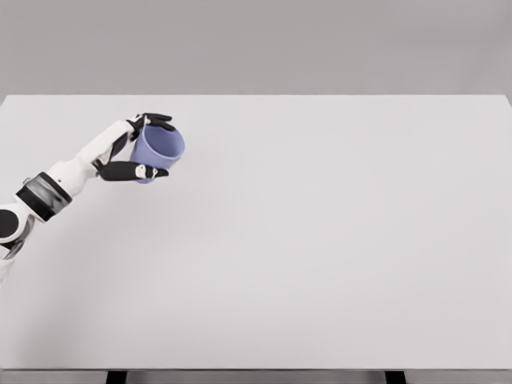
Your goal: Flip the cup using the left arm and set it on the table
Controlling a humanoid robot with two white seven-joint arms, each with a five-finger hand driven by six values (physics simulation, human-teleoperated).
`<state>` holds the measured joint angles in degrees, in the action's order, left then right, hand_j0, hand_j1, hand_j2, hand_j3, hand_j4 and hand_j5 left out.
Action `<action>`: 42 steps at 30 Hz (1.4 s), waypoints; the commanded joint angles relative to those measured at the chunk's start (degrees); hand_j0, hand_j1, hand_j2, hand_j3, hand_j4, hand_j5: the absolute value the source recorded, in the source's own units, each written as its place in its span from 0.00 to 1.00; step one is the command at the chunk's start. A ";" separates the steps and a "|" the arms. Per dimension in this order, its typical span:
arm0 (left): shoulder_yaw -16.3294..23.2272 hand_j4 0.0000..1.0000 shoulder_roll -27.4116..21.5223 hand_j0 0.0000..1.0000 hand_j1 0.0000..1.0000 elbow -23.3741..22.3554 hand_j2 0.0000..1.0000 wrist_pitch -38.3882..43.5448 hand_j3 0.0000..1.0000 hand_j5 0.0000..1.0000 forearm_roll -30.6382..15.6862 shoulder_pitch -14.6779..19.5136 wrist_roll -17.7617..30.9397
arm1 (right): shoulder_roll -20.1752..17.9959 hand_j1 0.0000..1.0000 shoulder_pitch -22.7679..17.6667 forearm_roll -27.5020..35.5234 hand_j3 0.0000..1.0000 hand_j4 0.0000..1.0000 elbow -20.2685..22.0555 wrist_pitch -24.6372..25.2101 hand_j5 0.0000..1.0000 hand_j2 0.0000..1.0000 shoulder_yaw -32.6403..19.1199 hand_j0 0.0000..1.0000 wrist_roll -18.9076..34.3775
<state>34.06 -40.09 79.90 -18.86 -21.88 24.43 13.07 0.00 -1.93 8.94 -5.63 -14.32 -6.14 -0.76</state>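
Head view.

Tabletop (320,264): white, plain, rectangular; fills most of the picture from the near edge at the bottom to the far edge against a grey backdrop. Two dark legs or supports show just beneath the near edge.

Left arm: white segments with a dark band partway along; enters at the lower left edge and reaches up and to the right over the left part of the tabletop.

Left hand (142,148): dark fingers on a white palm, closed around the cup. One finger (160,121) lies across the upper rim side; another digit (132,170) runs along the lower side of the wall.

Cup (158,146): blue-violet, handle-less, held in the left hand at the far left of the tabletop. Tilted on its side, the open mouth turned to the right and toward the camera, so the inner wall shows. Whether it touches the tabletop cannot be told.

Right arm: not visible.
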 commanded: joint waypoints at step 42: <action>-1.45 0.72 0.01 0.72 0.72 -2.47 0.72 -11.90 0.72 0.72 -8.00 -10.37 -0.33 | 0.00 1.00 -0.09 0.03 1.00 1.00 0.00 0.00 1.00 1.00 -0.01 1.00 0.05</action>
<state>32.69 -40.07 77.59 -30.40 -29.59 14.06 12.76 0.00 -2.02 8.94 -5.63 -14.32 -6.14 -0.77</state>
